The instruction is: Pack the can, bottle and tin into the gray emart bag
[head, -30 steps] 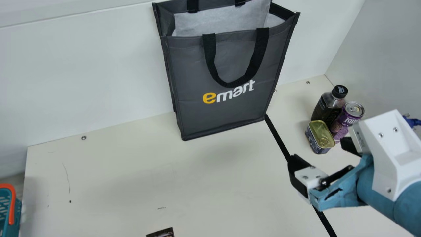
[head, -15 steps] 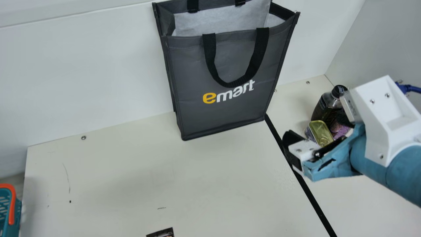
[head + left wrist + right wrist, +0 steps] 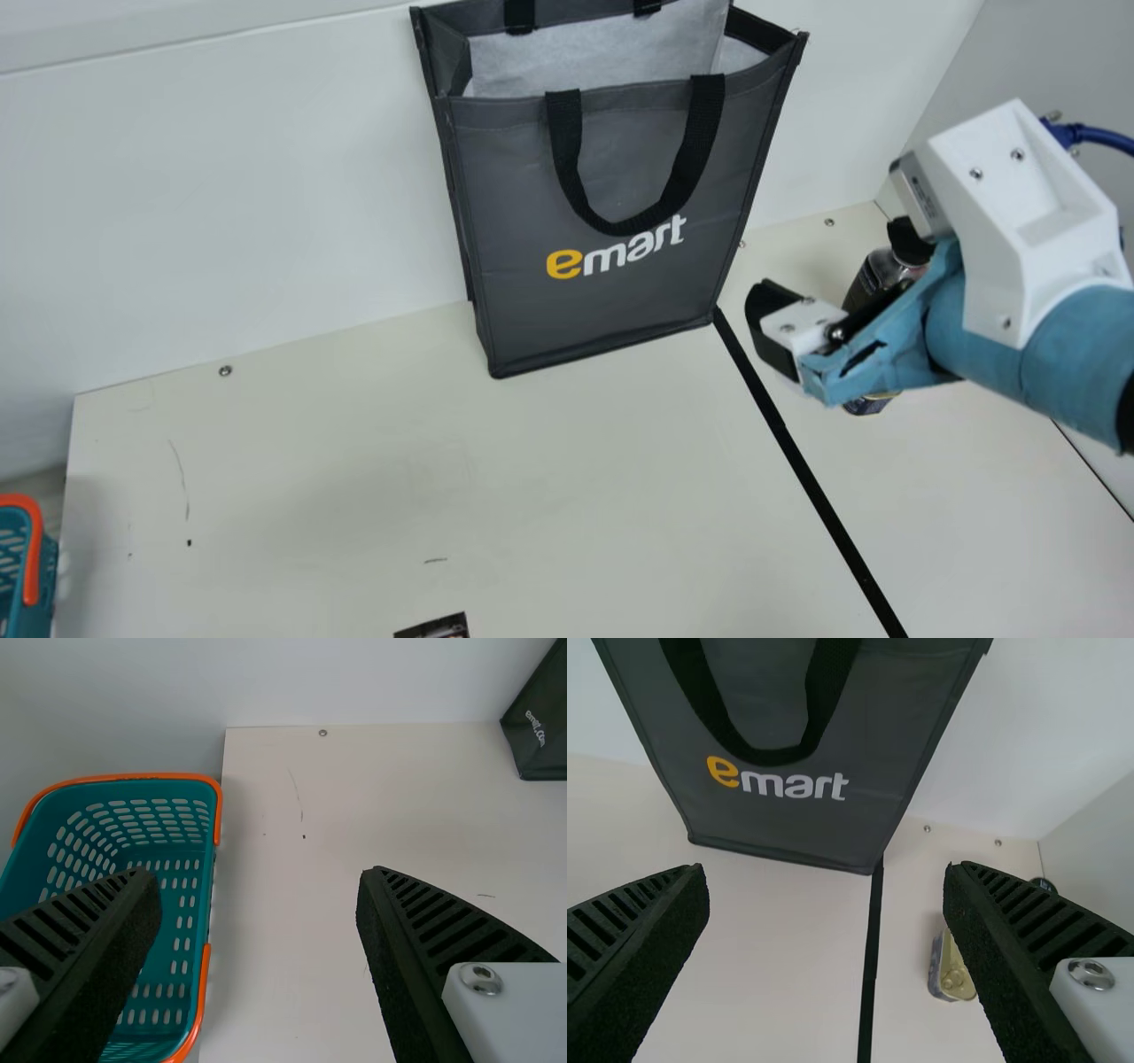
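1. The small rectangular metal tin (image 3: pixel 957 979), with a gold pull-tab lid and dark sides, lies flat on the cream counter (image 3: pixel 354 487). It is probably rigid, compact and fairly heavy for its size, with smooth walls that could slip. A level pinch across its two long sides, clear of the pull tab, seems best.

2. The dark plastic bottle with a black cap (image 3: pixel 868 283) stands on the counter. It likely has some weight, gives a little when squeezed and tips easily if bumped; its body below the shoulder looks the surest hold.

3. The right end effector (image 3: pixel 834 266) has its two black ribbed fingers spread apart, with nothing between them. In the main view it is raised over the counter. The tin is low and to the right of the gap, partly hidden by the blue linkage; the bottle is partly behind it.

4. The left end effector (image 3: pixel 257 875) is also empty, fingers wide apart, near a teal plastic basket with orange trim (image 3: pixel 205 966).

5. The tall gray fabric emart bag (image 3: pixel 611 310) stands upright against the back wall.
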Motion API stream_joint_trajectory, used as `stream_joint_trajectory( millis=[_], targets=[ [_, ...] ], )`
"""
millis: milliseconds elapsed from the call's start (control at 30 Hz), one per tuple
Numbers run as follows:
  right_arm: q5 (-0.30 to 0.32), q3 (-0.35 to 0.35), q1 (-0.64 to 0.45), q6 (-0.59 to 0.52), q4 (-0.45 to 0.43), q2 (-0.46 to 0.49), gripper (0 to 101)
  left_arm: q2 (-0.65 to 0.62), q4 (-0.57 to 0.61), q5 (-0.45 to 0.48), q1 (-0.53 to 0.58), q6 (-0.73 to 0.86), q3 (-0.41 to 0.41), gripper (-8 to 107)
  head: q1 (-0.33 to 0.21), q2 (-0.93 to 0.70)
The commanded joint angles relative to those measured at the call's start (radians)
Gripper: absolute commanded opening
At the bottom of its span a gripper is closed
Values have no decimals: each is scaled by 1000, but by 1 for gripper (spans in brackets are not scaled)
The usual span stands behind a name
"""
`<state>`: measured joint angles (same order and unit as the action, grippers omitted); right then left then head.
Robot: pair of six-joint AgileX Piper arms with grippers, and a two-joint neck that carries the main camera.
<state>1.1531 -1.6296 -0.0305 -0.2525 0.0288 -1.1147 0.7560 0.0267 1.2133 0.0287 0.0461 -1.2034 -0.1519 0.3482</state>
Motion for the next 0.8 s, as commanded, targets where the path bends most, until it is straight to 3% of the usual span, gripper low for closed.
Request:
stream_joint_trajectory(
  millis=[0,767],
  targets=[
    [-2,-27,-5,-26,8,-20,91,0,0,0,0,0,0,90,-23,1],
    [-35,-267,-36,-355,78,-223,91,0,0,0,0,0,0,90,-23,1]
  ],
)
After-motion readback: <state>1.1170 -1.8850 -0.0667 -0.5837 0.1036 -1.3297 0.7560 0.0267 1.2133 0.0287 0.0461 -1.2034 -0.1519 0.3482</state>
